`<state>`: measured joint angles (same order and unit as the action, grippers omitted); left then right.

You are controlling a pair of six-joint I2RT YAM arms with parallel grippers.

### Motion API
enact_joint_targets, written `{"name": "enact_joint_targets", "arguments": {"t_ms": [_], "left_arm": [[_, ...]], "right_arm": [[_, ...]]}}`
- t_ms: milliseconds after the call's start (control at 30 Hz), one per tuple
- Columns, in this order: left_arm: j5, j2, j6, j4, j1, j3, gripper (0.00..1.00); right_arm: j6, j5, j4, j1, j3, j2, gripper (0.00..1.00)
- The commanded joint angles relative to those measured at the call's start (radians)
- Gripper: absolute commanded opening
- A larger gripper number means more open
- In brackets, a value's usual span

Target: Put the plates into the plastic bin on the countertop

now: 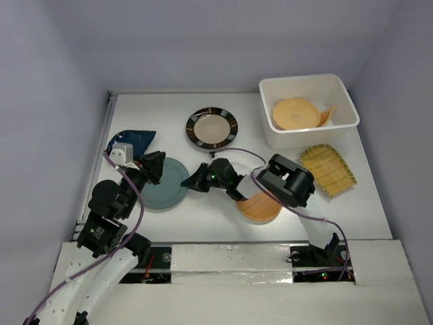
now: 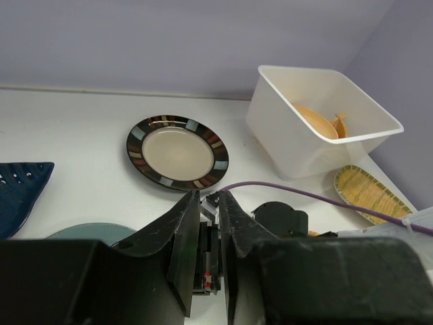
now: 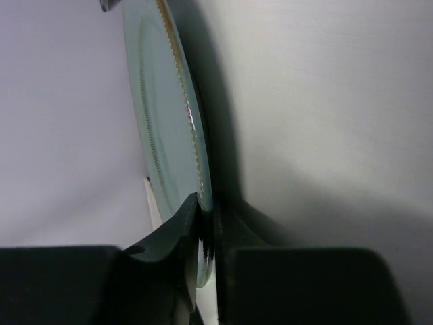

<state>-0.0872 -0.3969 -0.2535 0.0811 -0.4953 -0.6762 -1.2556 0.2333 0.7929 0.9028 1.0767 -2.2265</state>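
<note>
Editor: Worktop (image 1: pixel 203 220), from the left edge?

Stringer: Far left, dark blue teardrop plate (image 1: pixel 132 140). Just right of it, left end effector (image 2: pixel 208 200) over the grey-teal plate (image 1: pixel 166 188), nearly closed, only a slit between the jaws, nothing in it.

Editor: And the right end effector (image 3: pixel 205 215)?

Stringer: Clamped on that grey-teal plate's right rim. Behind, brown-rimmed cream plate (image 1: pixel 212 128), flat, untouched. Next, round woven plate (image 1: pixel 259 208), partly under the right arm. Far right, white bin (image 1: pixel 308 137) with yellow plate (image 1: pixel 295 113) and a woven piece (image 1: pixel 329 115) inside; fan-shaped woven plate (image 1: pixel 328 169) just in front, outside it.
</note>
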Motion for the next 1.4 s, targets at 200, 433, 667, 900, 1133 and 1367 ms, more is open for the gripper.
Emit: {"name": "enact_joint_targets", "arguments": {"t_ms": [200,433,667,900,1133,1367], "left_arm": [[-0.002,0.016,-0.003,-0.023,0.004,-0.04,0.16],[-0.003,0.039,-0.009,-0.023,0.004,-0.039,0.16],[0.01,0.066,-0.01,-0.03,0.004,-0.034,0.18],[0.027,0.073,-0.013,-0.044,-0.005,-0.029,0.21],[0.026,0.07,-0.013,-0.043,-0.005,-0.026,0.21],[0.046,0.04,-0.021,-0.05,-0.005,-0.023,0.23]], "right_arm": [[0.022,-0.058,0.069,0.002,-0.107,0.171,0.0],[0.324,-0.215,-0.282,-0.086,-0.05,0.635,0.0],[0.409,-0.22,-0.48,-0.468,-0.051,0.964,0.0],[0.482,-0.137,-0.701,-0.835,0.124,0.973,0.0],[0.504,-0.049,-0.79,-0.99,0.272,0.753,0.0],[0.533,-0.055,-0.862,-1.035,0.316,0.595,0.0]]}}
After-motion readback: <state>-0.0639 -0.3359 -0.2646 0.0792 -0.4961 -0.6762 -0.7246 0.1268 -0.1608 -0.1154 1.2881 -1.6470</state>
